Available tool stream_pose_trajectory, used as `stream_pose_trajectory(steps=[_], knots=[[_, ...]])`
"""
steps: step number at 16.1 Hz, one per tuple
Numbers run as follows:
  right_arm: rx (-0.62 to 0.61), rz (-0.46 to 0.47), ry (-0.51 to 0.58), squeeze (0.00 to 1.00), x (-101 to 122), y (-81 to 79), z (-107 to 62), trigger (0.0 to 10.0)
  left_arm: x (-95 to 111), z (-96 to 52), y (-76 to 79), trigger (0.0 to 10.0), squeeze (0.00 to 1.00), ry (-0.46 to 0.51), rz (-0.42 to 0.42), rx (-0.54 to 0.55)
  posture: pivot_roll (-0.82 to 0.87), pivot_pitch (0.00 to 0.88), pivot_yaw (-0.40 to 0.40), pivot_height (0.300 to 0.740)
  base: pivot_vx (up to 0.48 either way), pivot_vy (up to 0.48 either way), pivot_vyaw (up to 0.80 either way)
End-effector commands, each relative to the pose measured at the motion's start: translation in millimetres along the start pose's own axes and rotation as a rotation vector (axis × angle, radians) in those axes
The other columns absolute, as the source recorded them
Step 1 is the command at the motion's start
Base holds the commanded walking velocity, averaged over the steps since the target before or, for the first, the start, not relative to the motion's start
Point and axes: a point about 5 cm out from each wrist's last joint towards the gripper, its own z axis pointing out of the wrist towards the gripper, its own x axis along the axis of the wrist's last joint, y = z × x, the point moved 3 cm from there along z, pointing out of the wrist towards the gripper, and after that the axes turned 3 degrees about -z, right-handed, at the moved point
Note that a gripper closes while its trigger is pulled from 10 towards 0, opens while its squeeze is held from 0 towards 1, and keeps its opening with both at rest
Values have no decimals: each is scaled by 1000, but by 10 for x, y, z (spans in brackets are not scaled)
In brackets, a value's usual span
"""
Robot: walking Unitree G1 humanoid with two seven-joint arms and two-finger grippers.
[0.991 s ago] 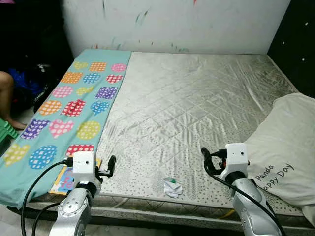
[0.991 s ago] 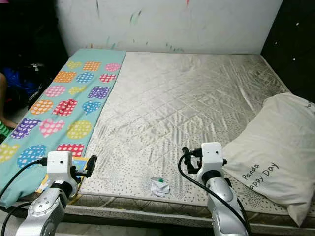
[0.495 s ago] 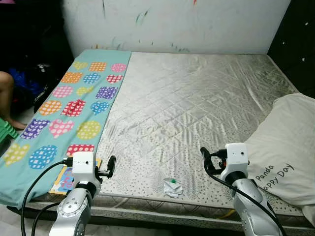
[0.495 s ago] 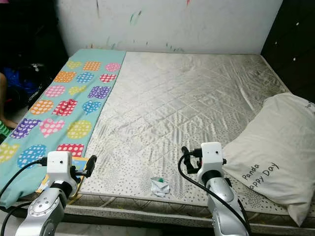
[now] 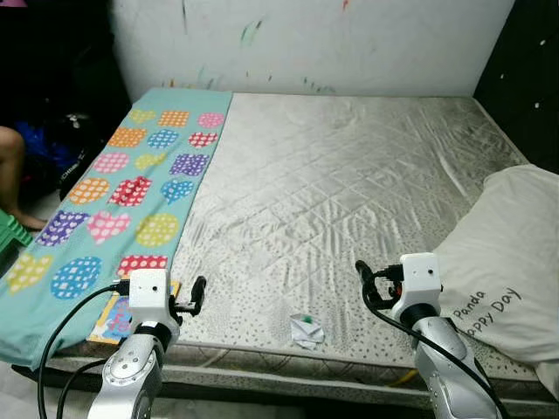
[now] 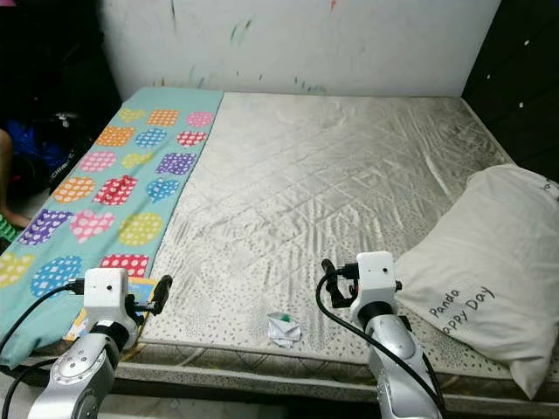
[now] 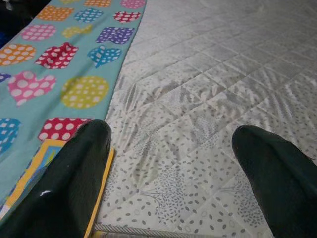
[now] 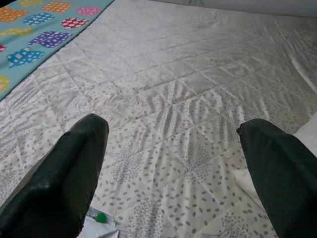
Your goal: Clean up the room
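I am looking down on a bed (image 5: 349,183) with a bare grey quilted mattress, its far edge against a paint-flecked white wall (image 5: 332,44). A teal blanket (image 5: 113,201) printed with dotted hearts and circles runs along the bed's left side. On the right a white pillow (image 5: 507,262) lettered "Panda Happy Day" lies at the near corner. A person's leg (image 5: 13,175) shows at the far left, off the bed.

My left gripper (image 7: 173,163) hangs over the near left corner with its fingers spread wide, holding nothing. My right gripper (image 8: 173,163) hangs over the near edge just beside the pillow, fingers likewise spread wide and empty.

A colourful picture book (image 5: 112,319) with a yellow border lies at the near left corner, on top of the blanket's edge, just beside my left arm. A small crumpled white wrapper (image 5: 307,332) with a green spot lies on the mattress near the front edge, between the two grippers.
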Motion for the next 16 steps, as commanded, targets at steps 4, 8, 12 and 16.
stream_pose_trajectory(steps=[4, 8, 12, 16], knots=[[24, 0, 17, 0, 61, -46, 8, 10000, 5, -2, -17, 10000, 0, -2, 3, 8, -100, 0, 3, 610, 0, 0, 0], [32, -3, 19, 0, 63, -52, 12, 10000, 21, -6, -24, 10000, 0, 10, 12, 19, -100, 0, 1, 575, 0, 0, 0], [47, -11, 33, 0, 102, -57, 35, 10000, 30, -10, -20, 10000, 0, 17, 9, 20, -100, 0, -1, 575, 0, 0, 0], [56, -22, 44, 0, 132, -44, 51, 10000, 17, -13, -18, 10000, 0, 18, 6, 26, -99, 0, -5, 575, 0, 0, 0]])
